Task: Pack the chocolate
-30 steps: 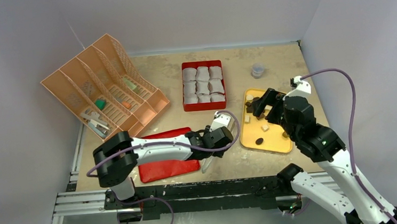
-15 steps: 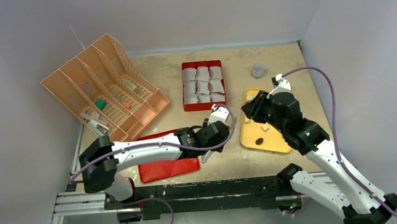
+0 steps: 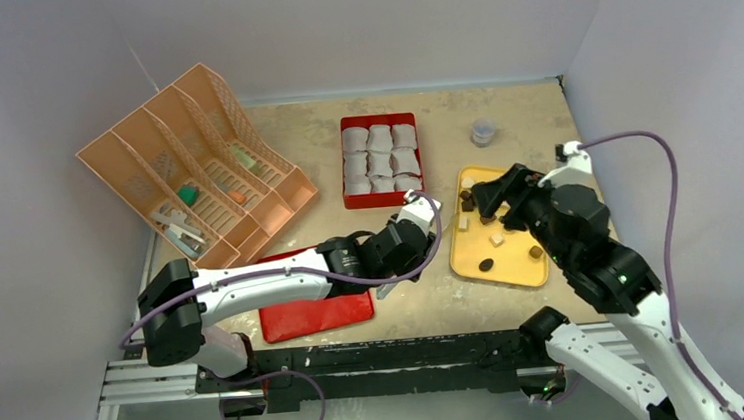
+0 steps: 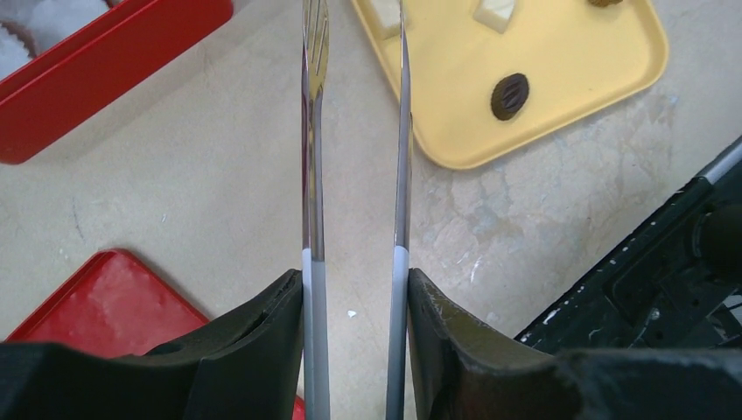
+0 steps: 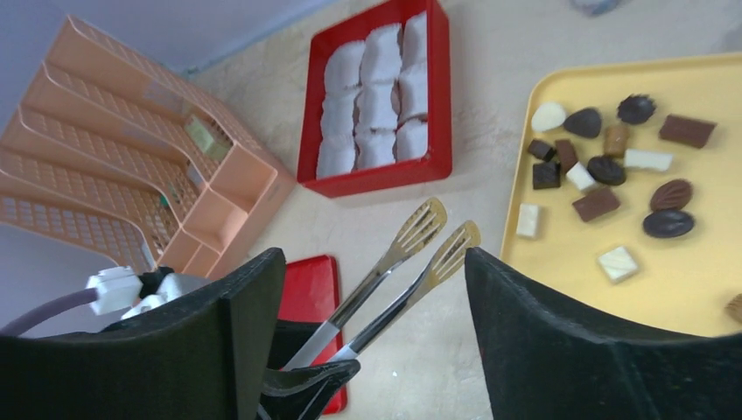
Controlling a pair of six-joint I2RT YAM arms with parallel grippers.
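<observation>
Top external: small chocolate pieces (image 3: 487,264) lie scattered on the flat yellow plastic tray (image 3: 509,271) on the desk. I judge them light, hard, slick and easily scuffed, best pinched across flat sides. Left wrist: my left fingers (image 4: 254,324) clamp slim steel tongs (image 4: 312,175), arms apart. Right wrist: cubes, ovals and bars, mostly dark brown, some tan or white; my right fingers (image 5: 542,332) gape wide, empty.

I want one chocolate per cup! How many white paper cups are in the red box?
9 paper cups, all inside the red box, packed in three rows of three. None seems hidden.
</observation>
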